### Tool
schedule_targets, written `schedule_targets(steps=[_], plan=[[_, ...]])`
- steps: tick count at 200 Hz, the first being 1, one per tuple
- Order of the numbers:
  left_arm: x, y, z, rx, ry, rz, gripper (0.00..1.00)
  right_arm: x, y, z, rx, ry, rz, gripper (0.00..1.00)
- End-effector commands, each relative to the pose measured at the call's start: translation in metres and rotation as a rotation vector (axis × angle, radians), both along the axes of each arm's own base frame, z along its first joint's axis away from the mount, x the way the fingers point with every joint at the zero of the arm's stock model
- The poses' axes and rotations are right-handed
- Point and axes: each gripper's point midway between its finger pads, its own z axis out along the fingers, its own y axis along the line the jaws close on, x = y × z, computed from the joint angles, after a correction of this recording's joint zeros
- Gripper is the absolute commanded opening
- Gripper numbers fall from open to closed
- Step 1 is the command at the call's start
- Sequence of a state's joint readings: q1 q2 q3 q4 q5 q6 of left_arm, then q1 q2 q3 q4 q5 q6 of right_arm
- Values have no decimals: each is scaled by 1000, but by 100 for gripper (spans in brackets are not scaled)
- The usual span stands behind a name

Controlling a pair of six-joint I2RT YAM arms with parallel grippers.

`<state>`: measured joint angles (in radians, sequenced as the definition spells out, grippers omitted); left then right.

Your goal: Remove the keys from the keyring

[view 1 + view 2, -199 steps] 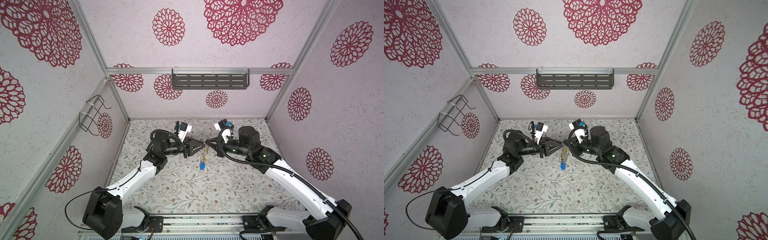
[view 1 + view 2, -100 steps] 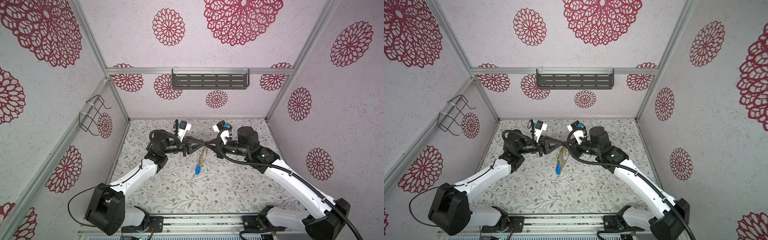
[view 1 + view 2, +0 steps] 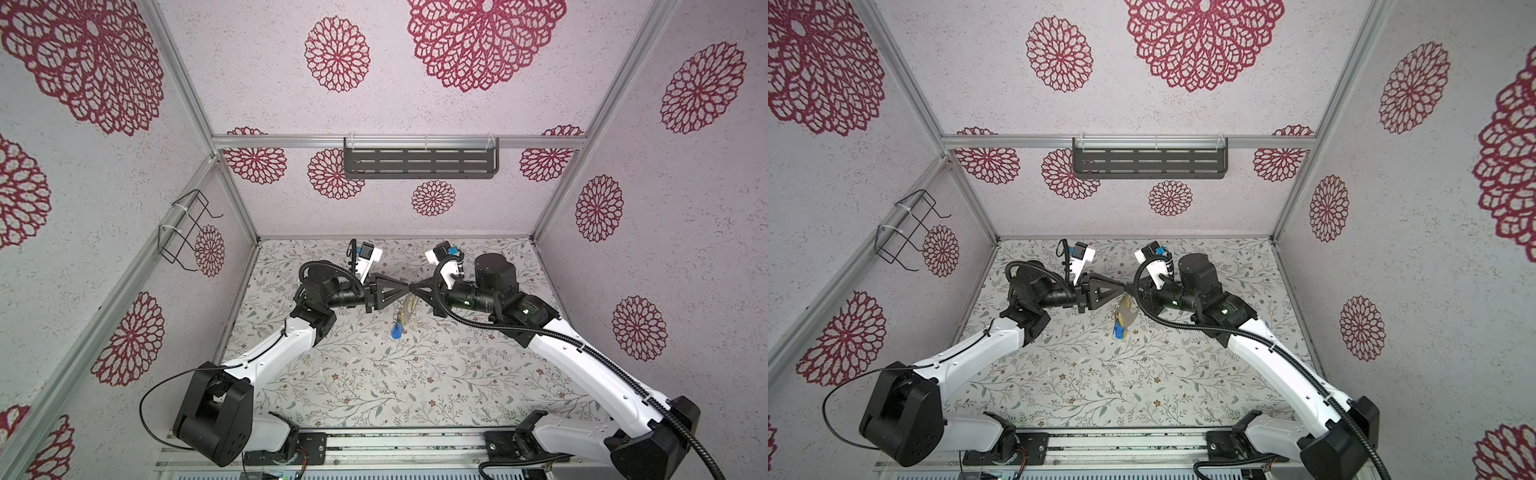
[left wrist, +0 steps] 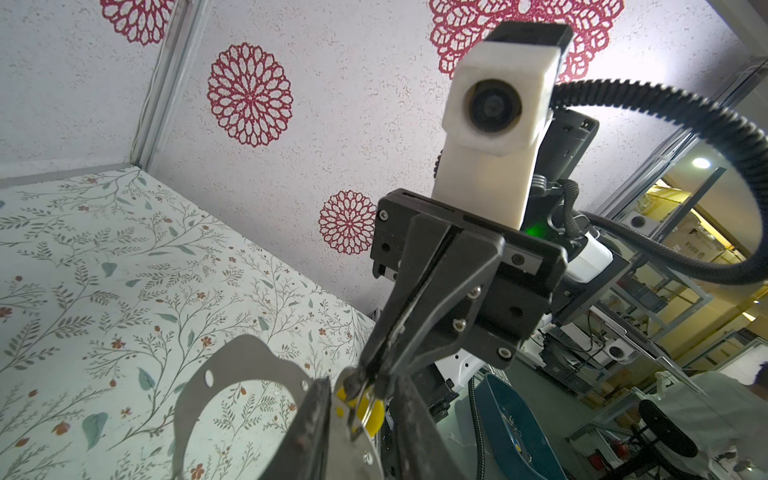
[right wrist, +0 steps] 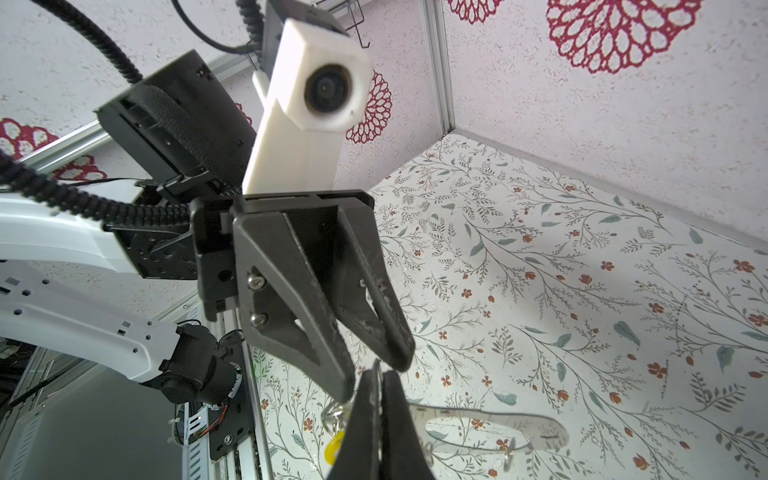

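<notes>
No legible text, labels, brand marks or numbers anywhere

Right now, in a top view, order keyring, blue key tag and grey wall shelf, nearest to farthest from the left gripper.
1. keyring, right at the left gripper.
2. blue key tag, hanging below it.
3. grey wall shelf, on the back wall.

We see a grey keyring [image 4: 241, 353], a yellow key tag [image 4: 372, 417] and a blue key tag [image 3: 397, 331]. The tabletop [image 3: 374, 386] is pale, printed with green leafy sprigs and small red flowers. The walls [image 3: 257, 75] are speckled white with crimson lace rosettes.
</notes>
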<state>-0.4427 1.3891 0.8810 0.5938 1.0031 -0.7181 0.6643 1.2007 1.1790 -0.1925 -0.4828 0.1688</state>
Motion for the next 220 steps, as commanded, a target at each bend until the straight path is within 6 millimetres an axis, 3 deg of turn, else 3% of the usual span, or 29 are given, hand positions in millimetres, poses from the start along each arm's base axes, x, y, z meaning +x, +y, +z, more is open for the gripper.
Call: schedule_targets(steps=[1, 130, 220], plan=[[-1, 9, 5, -20, -27, 21, 33, -4, 0, 33, 71, -79, 4, 0], [0, 6, 9, -101, 6, -22, 23, -6, 5, 39, 100, -70, 31, 0], [4, 5, -1, -97, 30, -9, 19, -4, 4, 40, 96, -77, 18, 0]])
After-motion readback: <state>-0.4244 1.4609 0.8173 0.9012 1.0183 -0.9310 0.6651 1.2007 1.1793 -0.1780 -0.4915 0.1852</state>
